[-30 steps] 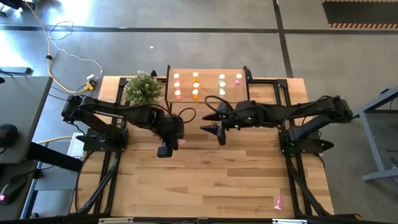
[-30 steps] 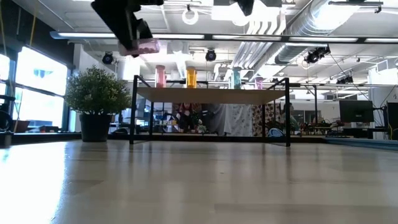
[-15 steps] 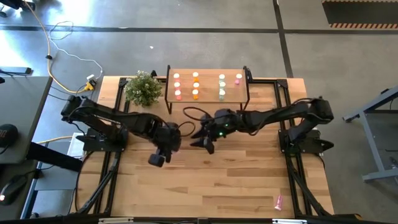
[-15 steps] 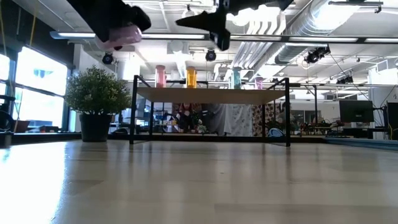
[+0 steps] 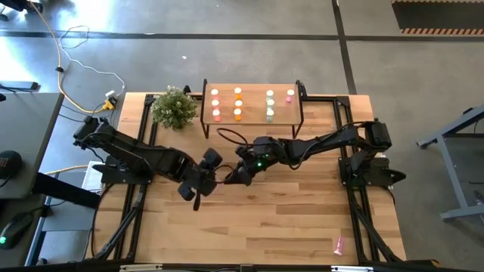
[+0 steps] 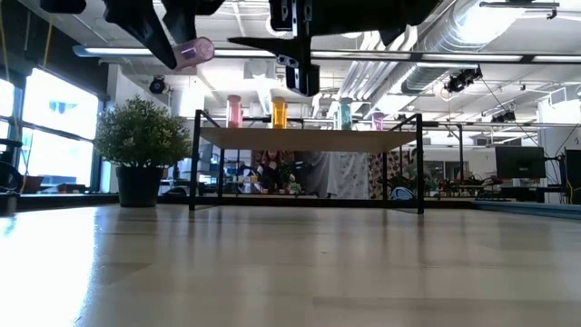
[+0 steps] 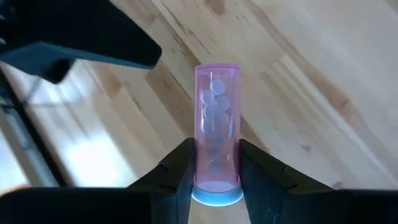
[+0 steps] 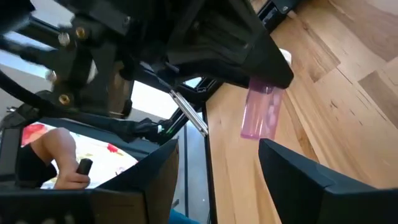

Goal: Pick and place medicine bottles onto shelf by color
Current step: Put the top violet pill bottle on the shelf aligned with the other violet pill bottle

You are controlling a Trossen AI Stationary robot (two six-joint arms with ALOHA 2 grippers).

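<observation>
Left gripper point(image 7: 214, 180) is clamped on a pink bottle point(image 7: 217, 124), held up over the middle of the table point(image 5: 287, 219). Right gripper point(image 5: 231, 178) hangs just beside it, fingers spread wide, nothing in them.

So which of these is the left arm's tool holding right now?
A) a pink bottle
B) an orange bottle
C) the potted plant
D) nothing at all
A: in the left wrist view the left tool is shut on a clear pink bottle, capped end between its fingers, held above the table.
</observation>
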